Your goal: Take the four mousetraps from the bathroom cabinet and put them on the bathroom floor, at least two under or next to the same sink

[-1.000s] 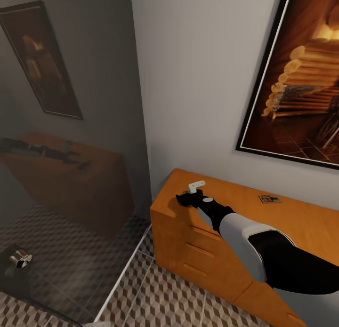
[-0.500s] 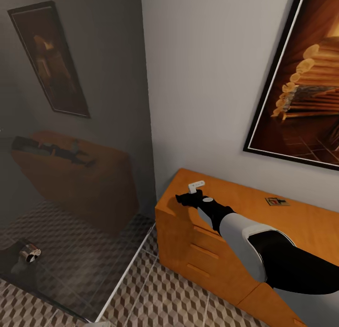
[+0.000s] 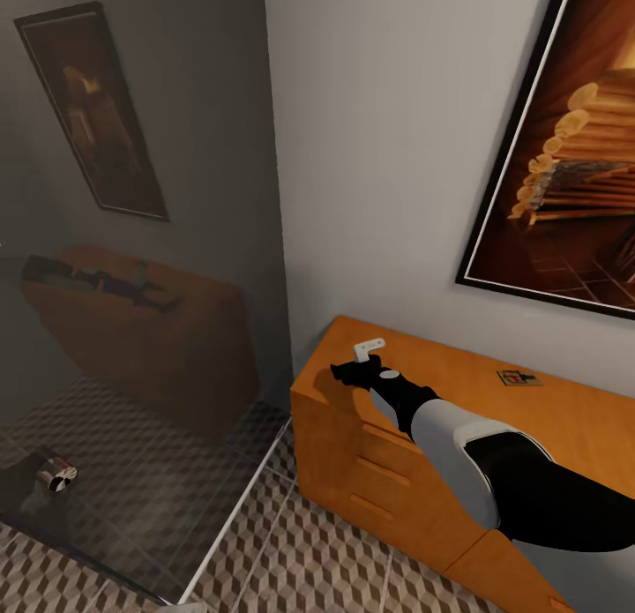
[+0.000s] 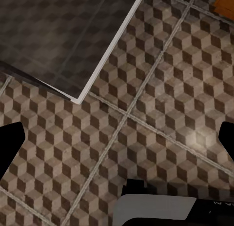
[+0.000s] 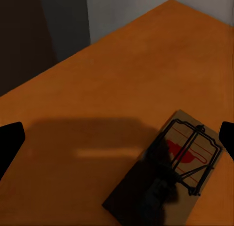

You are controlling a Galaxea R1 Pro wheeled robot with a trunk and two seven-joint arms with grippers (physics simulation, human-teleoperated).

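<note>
- Nothing has shifted vs. the head view half a sec ago: arm, cabinet and trap sit in the same spots; the camera pan seen a sec ago has stopped.
- Bathroom floor: cube-pattern tiles, pale grout; runs under the cabinet and beside a glass panel with a white edge strip.
- Framed picture: dark frame, on the wall above the cabinet.
- Cabinet: orange-brown, flat top, bar-handle drawers, against the wall.
- Right arm: white and black, reaches over the cabinet top near its left end.
- Right gripper: just above the top; wrist view shows its tips at both frame edges, i.e. spread wide, holding nothing.
- Left gripper: points down at floor tiles, tips far apart, empty.
- Mousetrap: flat on the cabinet top toward the wall, well apart from the right gripper.
- Mousetrap, wrist view: tan board, dark spring, red mark, flat on the top below the gripper; whether it is the same trap, cannot tell.
</note>
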